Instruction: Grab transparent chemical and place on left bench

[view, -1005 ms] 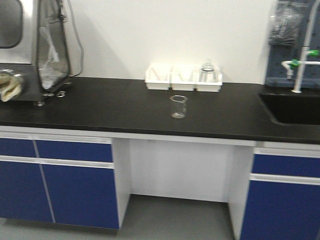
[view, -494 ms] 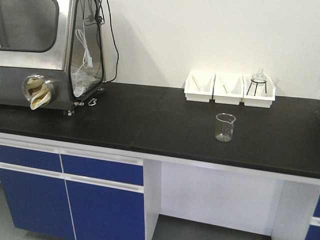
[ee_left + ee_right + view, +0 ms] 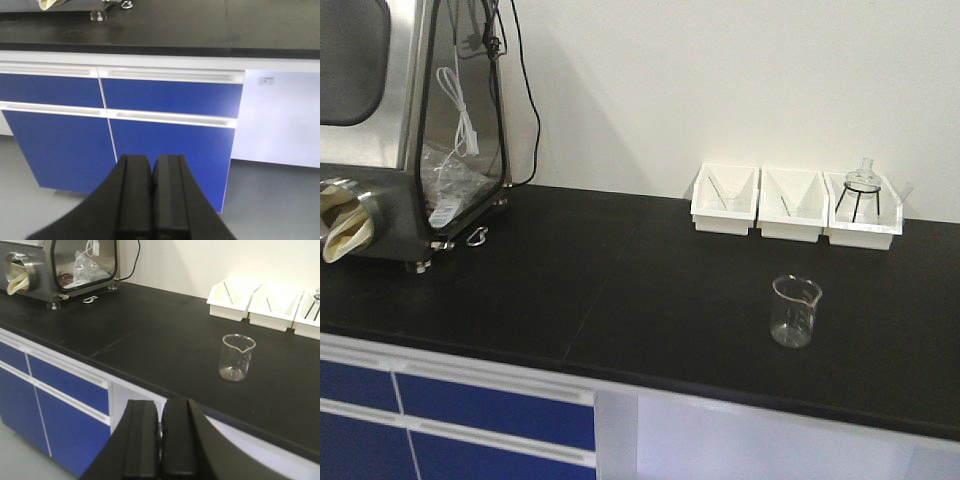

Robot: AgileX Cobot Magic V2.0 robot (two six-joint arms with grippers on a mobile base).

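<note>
The bench [image 3: 620, 290] has a matte black top, a white front edge and blue cabinet fronts [image 3: 170, 97]. Three white trays [image 3: 724, 200] stand at its back by the wall. Thin sticks lie in the left and middle trays; I cannot tell whether any is the transparent tube. A small empty glass beaker [image 3: 795, 312] stands in front of the trays and also shows in the right wrist view [image 3: 236, 357]. My left gripper [image 3: 151, 160] is shut and empty, low before the cabinet doors. My right gripper [image 3: 160, 405] is shut and empty, just off the bench's front edge [image 3: 150, 390].
A steel glovebox [image 3: 380, 150] with a glove port and cables stands at the bench's left end. A small glass flask on a wire stand [image 3: 863, 185] sits in the right tray. A kneehole opens under the bench to the right of the blue cabinets.
The front view has moved closer to the bench and swung. The beaker and trays now sit lower and further right in the frame. Nothing on the bench has moved.
</note>
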